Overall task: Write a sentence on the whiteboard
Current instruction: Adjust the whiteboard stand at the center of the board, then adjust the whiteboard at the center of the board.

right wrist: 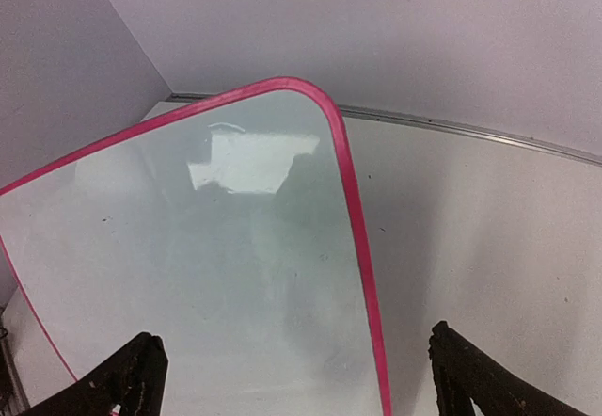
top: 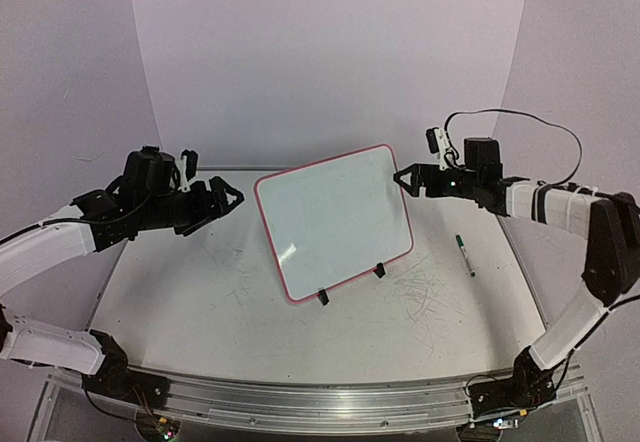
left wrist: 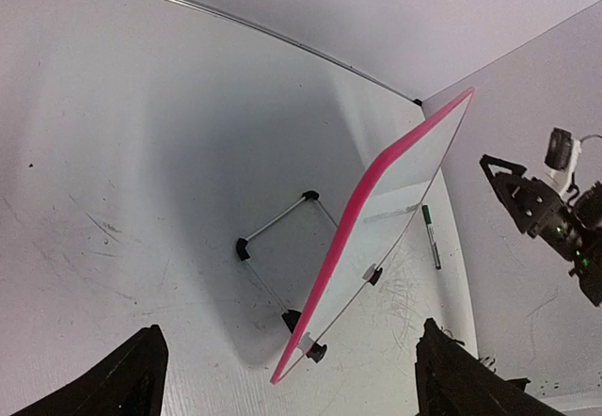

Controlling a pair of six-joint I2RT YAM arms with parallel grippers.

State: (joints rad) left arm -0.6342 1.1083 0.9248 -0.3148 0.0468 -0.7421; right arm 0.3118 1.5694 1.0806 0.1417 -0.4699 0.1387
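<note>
The whiteboard (top: pixel 335 217) with a pink-red frame stands tilted on its silvery metal rod stand at the table's middle; its face is blank and no sentence shows on it. It shows edge-on in the left wrist view (left wrist: pixel 376 237) and face-on in the right wrist view (right wrist: pixel 207 256). My left gripper (top: pixel 225 200) is open and empty, held in the air left of the board. My right gripper (top: pixel 405 179) is open and empty, just off the board's upper right corner. A green-capped marker (top: pixel 465 254) lies on the table to the board's right, also in the left wrist view (left wrist: pixel 430 235).
The white tabletop (top: pixel 200 302) is scratched, with scribble marks (top: pixel 425 292) in front of the board at right. A metal rail (top: pixel 300 392) runs along the near edge. Grey walls close in behind and at both sides.
</note>
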